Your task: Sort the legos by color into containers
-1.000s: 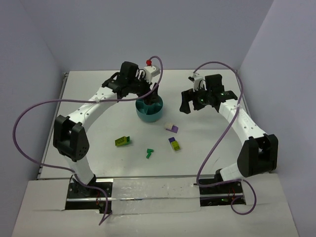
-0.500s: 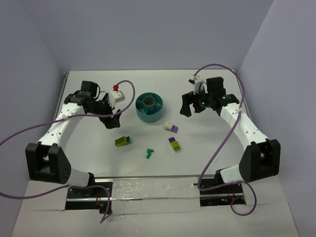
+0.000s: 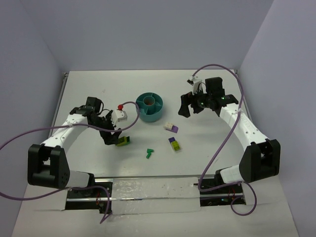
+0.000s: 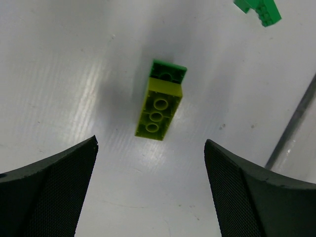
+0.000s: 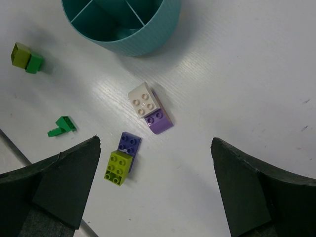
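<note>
While the left hand [image 4: 150,141] hovers spread wide over the lime-and-dark-green brick [image 4: 159,109] lying on the desk [image 4: 59,74] apart from the teal bowl [image 3: 149,117], the pick-up seems the current step, next needing a descent and a squeeze on its long sides.

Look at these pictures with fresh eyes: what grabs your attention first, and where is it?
The teal bowl stands out near the middle of the table. The left gripper hangs wide open over a lime-and-green brick to the bowl's near left. A purple-and-white brick, a purple-and-lime brick and a small green piece lie loose in front of the bowl.
</note>
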`<act>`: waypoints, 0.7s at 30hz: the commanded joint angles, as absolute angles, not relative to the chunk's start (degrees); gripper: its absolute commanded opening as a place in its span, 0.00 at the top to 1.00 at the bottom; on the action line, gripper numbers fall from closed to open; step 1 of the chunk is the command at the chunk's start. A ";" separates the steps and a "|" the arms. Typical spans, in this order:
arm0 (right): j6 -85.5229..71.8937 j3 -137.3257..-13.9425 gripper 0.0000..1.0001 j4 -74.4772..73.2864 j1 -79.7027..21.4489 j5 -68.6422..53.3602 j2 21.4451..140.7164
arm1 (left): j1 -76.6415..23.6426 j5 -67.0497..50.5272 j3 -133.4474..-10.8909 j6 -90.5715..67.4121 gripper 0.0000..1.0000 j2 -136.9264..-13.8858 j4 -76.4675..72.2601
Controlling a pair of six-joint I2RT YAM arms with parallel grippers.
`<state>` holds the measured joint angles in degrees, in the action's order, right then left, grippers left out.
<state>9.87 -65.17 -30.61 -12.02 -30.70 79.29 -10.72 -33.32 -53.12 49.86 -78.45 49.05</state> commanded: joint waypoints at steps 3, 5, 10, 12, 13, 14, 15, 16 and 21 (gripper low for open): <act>9.67 -65.83 0.00 -29.27 -12.66 -31.11 77.79 | -11.52 -35.00 -53.08 50.30 0.05 -80.43 40.26; 9.76 -65.92 0.00 -29.44 -12.74 -31.02 78.05 | -11.70 -36.23 -52.72 51.72 0.06 -80.86 39.80; 9.93 -66.36 0.00 -29.88 -12.66 -30.76 78.66 | -12.31 -40.26 -51.50 55.56 0.08 -80.69 39.03; 10.00 -66.51 0.00 -30.04 -12.66 -30.60 78.89 | -12.85 -41.04 -51.36 56.72 0.09 -81.38 40.00; 10.02 -66.53 0.00 -29.99 -12.66 -30.59 78.99 | -13.11 -41.20 -51.20 57.05 0.09 -81.60 40.29; 9.98 -66.57 0.00 -29.97 -12.66 -30.55 79.08 | -13.57 -41.01 -50.77 57.27 0.10 -81.75 40.34; 9.94 -66.62 0.00 -29.97 -12.66 -30.50 79.18 | -14.10 -40.72 -50.24 57.46 0.10 -81.90 40.34; 9.93 -66.62 0.00 -29.97 -12.66 -30.50 79.25 | -14.32 -40.35 -49.62 57.31 0.10 -81.86 39.66; 9.86 -66.55 0.00 -29.75 -12.73 -30.57 79.51 | -15.14 -39.89 -48.16 56.67 0.11 -82.01 37.05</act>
<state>9.89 -65.17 -30.68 -12.25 -30.65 79.33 -14.39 -37.58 -48.81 55.08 -81.58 40.36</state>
